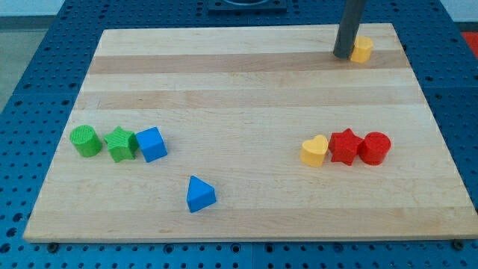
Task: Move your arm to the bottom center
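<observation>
My tip (343,54) rests on the wooden board (246,90) near the view's top right, touching the left side of a small yellow block (362,49). At the view's left a green cylinder (86,140), a green star (120,143) and a blue cube (151,144) stand in a row. A blue triangle (199,194) lies below them, near the bottom edge. At the right a yellow heart (315,150), a red star (345,146) and a red cylinder (374,148) stand in a row.
The board lies on a blue perforated table (30,67). The board's bottom edge (246,239) runs just above the view's bottom.
</observation>
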Controlling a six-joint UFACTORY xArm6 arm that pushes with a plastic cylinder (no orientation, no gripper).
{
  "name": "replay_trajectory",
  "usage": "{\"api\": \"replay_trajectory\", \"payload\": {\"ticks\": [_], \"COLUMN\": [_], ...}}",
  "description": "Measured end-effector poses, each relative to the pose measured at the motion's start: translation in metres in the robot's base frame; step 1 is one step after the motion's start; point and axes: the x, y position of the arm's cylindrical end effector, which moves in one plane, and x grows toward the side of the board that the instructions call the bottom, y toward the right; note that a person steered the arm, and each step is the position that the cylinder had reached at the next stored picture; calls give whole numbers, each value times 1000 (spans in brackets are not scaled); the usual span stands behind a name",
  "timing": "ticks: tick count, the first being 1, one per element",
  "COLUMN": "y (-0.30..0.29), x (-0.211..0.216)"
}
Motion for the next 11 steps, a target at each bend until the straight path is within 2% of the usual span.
{"api": "replay_trajectory", "payload": {"ticks": [3,4,5,6,7,8,11], "y": [-9,-45,-119,-199,-220,-212,-126], "x": [-25,5,126,227,231,278,259]}}
